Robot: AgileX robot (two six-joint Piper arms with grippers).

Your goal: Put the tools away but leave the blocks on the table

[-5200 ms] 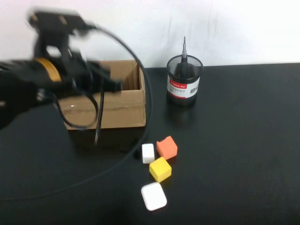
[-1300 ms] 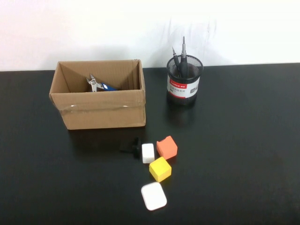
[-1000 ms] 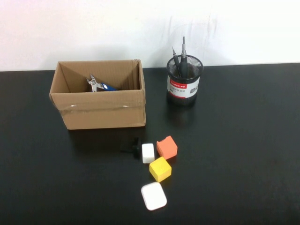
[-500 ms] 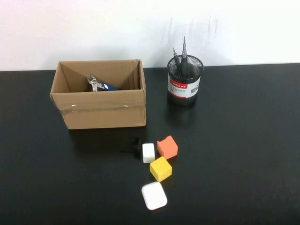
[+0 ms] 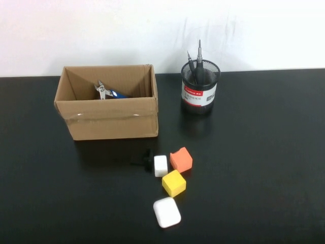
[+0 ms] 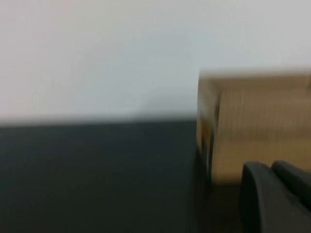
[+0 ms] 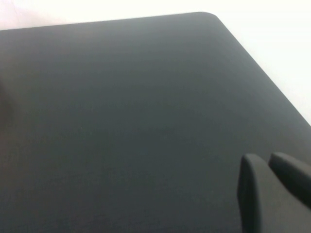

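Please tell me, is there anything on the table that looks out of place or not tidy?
One thing stands out: a small black object lies on the table touching the white block; what it is cannot be told. The pliers are in the cardboard box, two drivers upright in the mesh cup. Neither claw shows from above.

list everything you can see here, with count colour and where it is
cardboard box: 1, brown, table's rear left
cutting pliers: 1, blue handles, in the box
mesh pen cup: 1, black, right of the box
drivers: 2, dark, upright in the cup
blocks: 3, white, orange, yellow, front of box
white case: 1, nearest camera
black object: 1, left of white block
table: 1, black
left gripper: beside box
right gripper: over bare table
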